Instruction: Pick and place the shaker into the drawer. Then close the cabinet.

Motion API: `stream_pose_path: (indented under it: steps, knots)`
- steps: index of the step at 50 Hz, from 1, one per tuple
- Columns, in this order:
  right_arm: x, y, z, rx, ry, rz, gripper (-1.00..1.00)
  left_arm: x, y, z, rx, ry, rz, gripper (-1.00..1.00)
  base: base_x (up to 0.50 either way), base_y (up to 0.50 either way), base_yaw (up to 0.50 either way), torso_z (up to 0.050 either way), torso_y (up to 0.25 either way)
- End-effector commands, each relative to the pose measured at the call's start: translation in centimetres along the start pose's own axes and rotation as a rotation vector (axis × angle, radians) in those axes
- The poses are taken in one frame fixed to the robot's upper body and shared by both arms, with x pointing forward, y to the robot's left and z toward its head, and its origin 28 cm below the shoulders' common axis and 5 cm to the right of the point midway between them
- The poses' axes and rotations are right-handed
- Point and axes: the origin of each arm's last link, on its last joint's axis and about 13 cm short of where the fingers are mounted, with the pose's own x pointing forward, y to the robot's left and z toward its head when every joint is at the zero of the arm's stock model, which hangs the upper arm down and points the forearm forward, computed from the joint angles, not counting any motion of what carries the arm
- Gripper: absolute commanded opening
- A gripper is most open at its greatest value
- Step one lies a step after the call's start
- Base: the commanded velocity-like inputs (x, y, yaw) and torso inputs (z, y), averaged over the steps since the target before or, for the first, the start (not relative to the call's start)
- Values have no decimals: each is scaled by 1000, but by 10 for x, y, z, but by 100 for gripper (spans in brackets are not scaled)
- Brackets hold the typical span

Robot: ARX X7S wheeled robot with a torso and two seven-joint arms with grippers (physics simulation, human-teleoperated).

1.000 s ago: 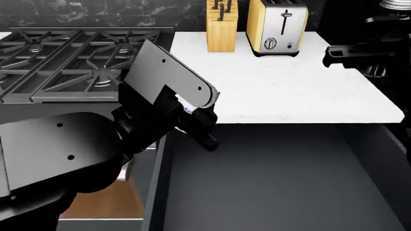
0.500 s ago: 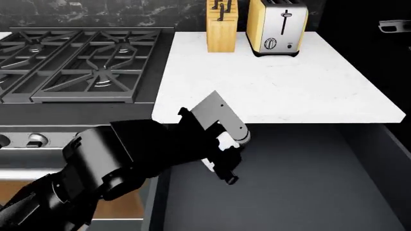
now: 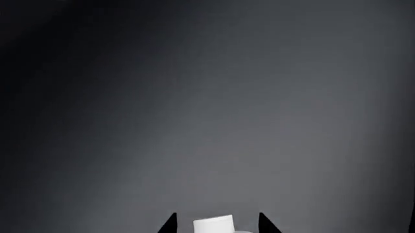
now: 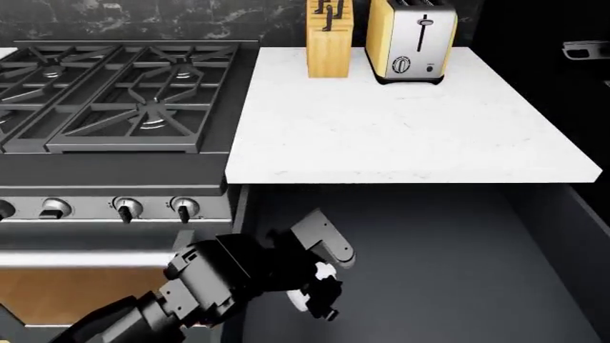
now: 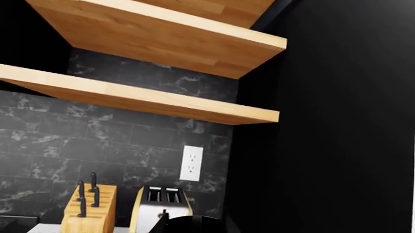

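We are holding the shaker point(image 3: 214, 225) clamped in our left gripper point(image 4: 319, 304), hanging low inside the open drawer point(image 4: 429, 250).

Home kitchen, gas stove point(image 4: 114, 93), white countertop point(image 4: 401, 128), toaster point(image 4: 412, 39), knife block point(image 4: 330, 37), wooden shelves point(image 5: 143, 99)

A white worktop point(image 4: 401, 136) sits beside a gas stove point(image 4: 105, 93) with dark grates and front knobs point(image 4: 124, 209). A wooden knife block point(image 4: 330, 39) and a yellow toaster point(image 4: 412, 41) stand against the black marbled wall point(image 5: 97, 141), under two wooden shelves point(image 5: 136, 97) and a white outlet point(image 5: 192, 163).
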Motion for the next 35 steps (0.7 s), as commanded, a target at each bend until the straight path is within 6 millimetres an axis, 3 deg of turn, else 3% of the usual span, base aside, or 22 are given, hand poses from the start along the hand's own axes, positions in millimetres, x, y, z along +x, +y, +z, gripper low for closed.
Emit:
stream_pose_path:
  steps: [1, 4, 7, 15, 19, 29, 35]
  knots:
    - [-2, 1, -2, 1, 4, 3, -100, 10, 2, -19, -24, 57, 17, 100, 0, 0, 0, 0, 10]
    - [-3, 2, -2, 2, 4, 6, -100, 5, 3, -13, -2, 13, 49, 100, 0, 0, 0, 0, 0]
    - [-4, 3, -1, 4, 2, 9, -100, -11, 3, 7, 48, -64, 80, 100, 0, 0, 0, 0, 0]
    - [-6, 5, 0, 4, 0, 22, -100, -82, -8, 73, 182, -344, 191, 100, 0, 0, 0, 0, 0]
    - [-5, 6, 1, -2, -1, 40, -100, -122, -15, 94, 252, -443, 277, 100, 0, 0, 0, 0, 0]
    - [-6, 8, -8, -254, 79, 370, -100, -208, -32, 100, 261, -571, 505, 100, 0, 0, 0, 0, 0]
    - [5, 1, 9, -427, 90, 542, -100, -233, -34, 101, 241, -674, 612, 100, 0, 0, 0, 0, 0]
